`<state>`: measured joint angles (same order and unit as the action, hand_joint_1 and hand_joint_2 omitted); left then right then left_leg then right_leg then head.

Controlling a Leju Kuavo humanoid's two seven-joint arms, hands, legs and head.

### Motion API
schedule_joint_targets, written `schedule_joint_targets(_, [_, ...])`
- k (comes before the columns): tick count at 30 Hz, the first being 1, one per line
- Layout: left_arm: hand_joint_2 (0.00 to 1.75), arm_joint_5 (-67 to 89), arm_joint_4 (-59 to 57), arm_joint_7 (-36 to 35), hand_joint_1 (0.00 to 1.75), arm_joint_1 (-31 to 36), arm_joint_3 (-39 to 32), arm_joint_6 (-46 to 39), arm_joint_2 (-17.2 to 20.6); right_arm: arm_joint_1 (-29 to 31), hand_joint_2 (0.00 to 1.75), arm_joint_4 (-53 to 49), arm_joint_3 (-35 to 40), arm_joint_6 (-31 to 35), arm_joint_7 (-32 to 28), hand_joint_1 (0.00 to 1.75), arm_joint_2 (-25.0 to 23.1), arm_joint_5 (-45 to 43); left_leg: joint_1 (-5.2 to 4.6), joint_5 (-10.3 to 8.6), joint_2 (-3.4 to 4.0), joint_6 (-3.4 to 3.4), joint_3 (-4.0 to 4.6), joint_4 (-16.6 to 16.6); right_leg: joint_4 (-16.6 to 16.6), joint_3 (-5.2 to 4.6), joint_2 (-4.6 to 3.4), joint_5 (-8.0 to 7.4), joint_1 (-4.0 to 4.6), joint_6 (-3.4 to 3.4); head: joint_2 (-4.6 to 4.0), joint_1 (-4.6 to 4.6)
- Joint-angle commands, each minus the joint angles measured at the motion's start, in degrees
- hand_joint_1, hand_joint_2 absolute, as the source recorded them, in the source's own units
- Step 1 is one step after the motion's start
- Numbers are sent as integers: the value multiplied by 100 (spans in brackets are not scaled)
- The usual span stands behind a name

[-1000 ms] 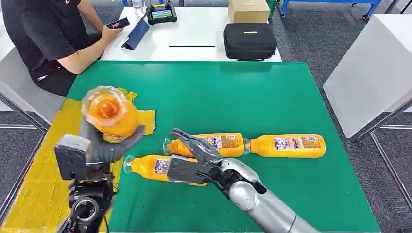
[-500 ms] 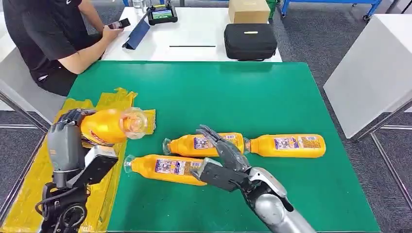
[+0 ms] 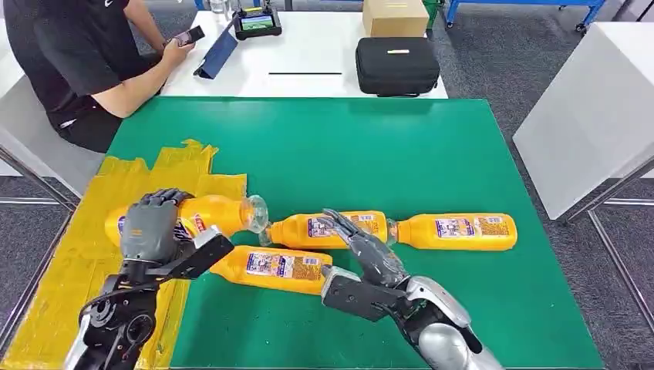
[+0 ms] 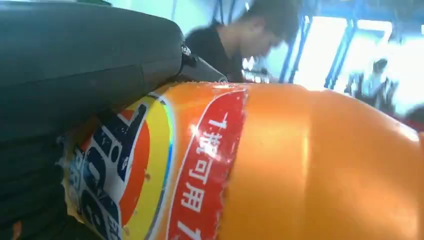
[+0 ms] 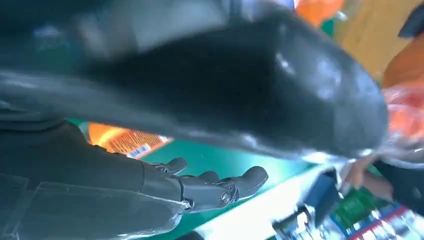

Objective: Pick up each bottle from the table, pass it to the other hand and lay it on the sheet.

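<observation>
The held bottle (image 3: 202,215) is gripped by the left hand (image 3: 150,229) and held level in the air over the yellow sheet (image 3: 69,293), still being lowered; the right hand (image 3: 361,258) is spread empty above the bottles on the table (image 3: 370,154).
</observation>
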<state>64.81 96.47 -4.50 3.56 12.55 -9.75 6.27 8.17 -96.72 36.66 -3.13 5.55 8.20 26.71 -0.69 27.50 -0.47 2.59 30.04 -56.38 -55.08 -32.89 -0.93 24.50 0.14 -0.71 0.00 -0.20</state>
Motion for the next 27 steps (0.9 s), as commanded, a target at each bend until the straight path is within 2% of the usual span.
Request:
schedule_joint_targets(1, [0,44,-1186,-507,0,847,637,592,212,318,0,312,691,-296,238,0,258,51,1,-2,-11,-13,-11,4,3,14,18,3,0,-1,0,0])
schedule_joint_targets(8, [0,-7,-1187,-554,0,856,569,613,180,326,0,326,701,-327,287,0,263,62,4,5,-2,-26,-26,4,3,29,15,7,3,-2,0,0])
schedule_joint_targets(16, [0,-232,-1168,-1065,0,858,26,232,-59,494,0,696,912,-670,699,0,208,426,4,0,6,-11,-7,4,4,10,0,-2,2,-1,0,-2])
schedule_joint_targets(17, [0,-256,-1164,-1109,0,855,-20,189,-89,529,175,767,934,-675,738,0,200,479,3,0,6,-10,-6,3,2,8,-1,-2,2,-2,0,0])
schedule_joint_targets(22, [0,-298,-1202,-1303,0,881,-87,218,-207,673,175,1087,943,-618,951,0,116,733,5,4,3,-27,-28,3,3,31,12,4,3,-4,0,0])
schedule_joint_targets(27, [0,-347,-1292,-1336,0,954,38,290,-180,750,175,1273,1010,-676,1141,0,82,1003,4,0,0,-13,-10,4,4,14,6,0,2,-2,0,0])
